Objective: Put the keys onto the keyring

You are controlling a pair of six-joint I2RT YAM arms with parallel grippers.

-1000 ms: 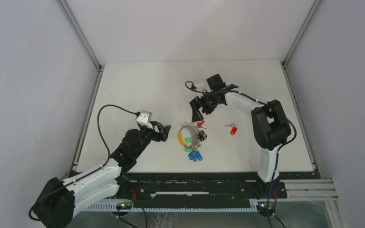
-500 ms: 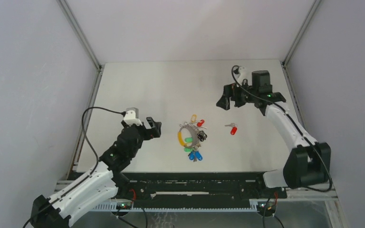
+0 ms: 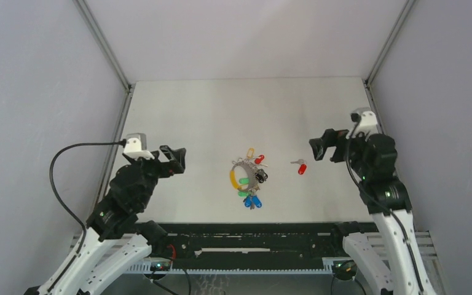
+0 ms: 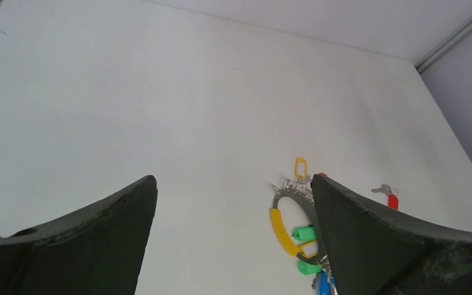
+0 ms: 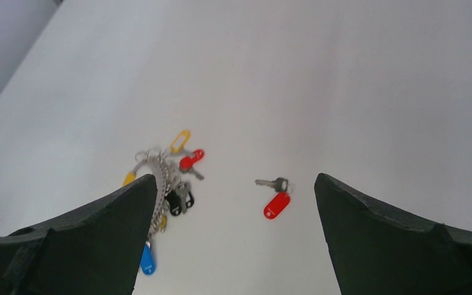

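Note:
The keyring (image 3: 244, 178), a grey ring with a yellow segment, lies flat mid-table with green, blue and black-headed keys bunched on it. It also shows in the left wrist view (image 4: 281, 228) and the right wrist view (image 5: 157, 175). A yellow tag (image 3: 250, 152) and a red-headed key (image 3: 259, 160) lie at its far edge; I cannot tell whether they are attached. A loose red-tagged key (image 3: 301, 166) lies apart to its right, seen clearly in the right wrist view (image 5: 275, 204). My left gripper (image 3: 175, 158) is open and empty, left of the ring. My right gripper (image 3: 319, 149) is open and empty, right of the loose key.
The white table (image 3: 196, 117) is walled by grey panels on the left, back and right. A black rail (image 3: 252, 236) runs along the near edge by the arm bases. A black cable (image 3: 61, 166) loops off the left wrist.
Both arms have pulled back from the keyring. The right gripper swung from above the ring out to the right side. The left gripper drew back to the left.

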